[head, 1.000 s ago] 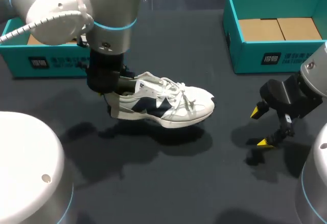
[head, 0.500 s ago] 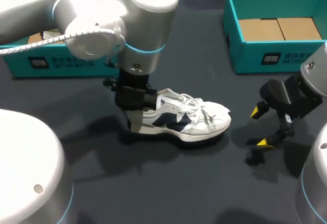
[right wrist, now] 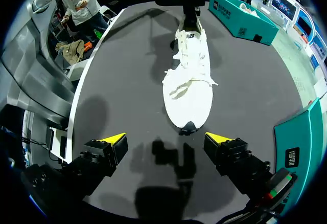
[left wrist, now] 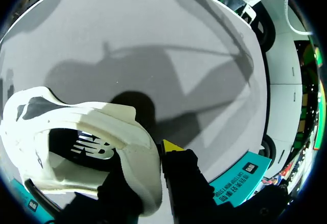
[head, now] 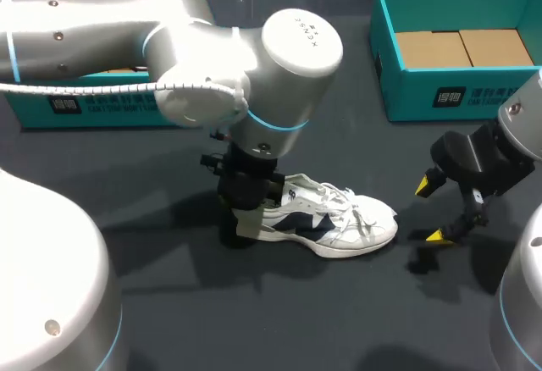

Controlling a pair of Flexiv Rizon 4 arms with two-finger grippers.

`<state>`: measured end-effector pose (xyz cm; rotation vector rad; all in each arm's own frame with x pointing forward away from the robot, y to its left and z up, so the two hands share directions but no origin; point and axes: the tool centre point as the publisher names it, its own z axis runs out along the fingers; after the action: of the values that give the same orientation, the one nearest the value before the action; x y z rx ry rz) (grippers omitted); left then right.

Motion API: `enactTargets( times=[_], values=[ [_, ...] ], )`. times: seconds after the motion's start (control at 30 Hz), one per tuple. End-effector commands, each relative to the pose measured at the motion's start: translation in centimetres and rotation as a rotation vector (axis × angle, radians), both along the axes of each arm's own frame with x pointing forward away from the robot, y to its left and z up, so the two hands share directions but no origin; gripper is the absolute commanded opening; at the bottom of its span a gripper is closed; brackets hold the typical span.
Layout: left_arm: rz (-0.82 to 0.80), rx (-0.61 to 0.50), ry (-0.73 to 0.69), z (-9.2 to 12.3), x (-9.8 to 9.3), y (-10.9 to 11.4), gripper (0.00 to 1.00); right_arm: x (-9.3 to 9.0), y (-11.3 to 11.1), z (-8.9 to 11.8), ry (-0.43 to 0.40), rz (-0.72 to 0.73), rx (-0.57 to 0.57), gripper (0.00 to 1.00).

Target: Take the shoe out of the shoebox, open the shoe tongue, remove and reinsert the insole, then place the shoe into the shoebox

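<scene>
The right arm's fingers (right wrist: 225,150) are standing released, spread wide with nothing between their yellow tips, and are hanging well above the dark grey worktop (head: 254,312). Just ahead of them, apart from both tips, the white lace-up sneaker with navy side panels (head: 334,223) is sitting on its sole outside either box, its toe pointing at the gap between those fingers. At its far end the left arm's fingers (left wrist: 171,146) are clenching the padded heel collar, one finger reaching down inside the shoe's opening and the yellow-tipped one pressing on the outside of the heel. Well beyond the left arm's fingers one teal cardboard shoebox tray (head: 85,104) is lying, and another teal cardboard tray with a brown floor (head: 440,96) is lying open beyond the right arm's fingers.
</scene>
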<state>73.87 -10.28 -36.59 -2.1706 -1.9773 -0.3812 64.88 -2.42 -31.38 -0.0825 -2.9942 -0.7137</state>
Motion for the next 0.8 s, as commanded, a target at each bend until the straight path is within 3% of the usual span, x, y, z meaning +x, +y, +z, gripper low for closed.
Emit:
enactTargets(
  times=[0.03, 0.3, 0.33, 0.37, 0.4, 0.43, 0.47, 0.5, 0.8],
  values=[
    [0.004, 0.015, -0.004, -0.6, -0.2, -0.9, 0.0, -0.1, 0.0, 0.0, -0.001, 0.0, -0.002, 1.0],
    [0.004, 0.019, -0.012, -1.1, -0.6, -0.9, 0.0, -0.1, 0.0, 0.0, -0.001, 0.0, -0.002, 1.0],
    [0.007, 0.013, -0.008, -0.9, -0.6, -0.7, 0.14, -0.1, 0.0, 0.0, -0.001, 0.0, -0.002, 1.0],
    [0.008, 0.008, -0.006, -0.7, -0.5, -0.5, 0.41, -0.1, 0.0, 0.0, -0.001, 0.0, -0.002, 1.0],
    [0.011, -0.001, -0.004, -0.5, -0.5, -0.4, 0.49, -0.1, 0.0, 0.0, -0.001, 0.0, -0.002, 1.0],
    [0.014, -0.011, 0.001, -0.1, -0.5, -0.2, 0.74, -0.1, 0.0, 0.0, -0.001, 0.0, -0.002, 1.0],
    [0.017, -0.021, 0.004, 0.3, -0.5, 0.0, 0.91, -0.1, 0.0, 0.0, -0.001, 0.0, -0.002, 1.0],
    [0.02, -0.033, 0.009, 0.8, -0.6, 0.2, 1.0, -0.1, 0.0, 0.0, -0.001, 0.0, -0.002, 1.0],
    [0.095, -0.278, 0.129, 8.0, -1.6, 2.8, 1.0, -0.1, 0.0, 0.0, -0.001, 0.0, -0.002, 1.0]
  ],
)
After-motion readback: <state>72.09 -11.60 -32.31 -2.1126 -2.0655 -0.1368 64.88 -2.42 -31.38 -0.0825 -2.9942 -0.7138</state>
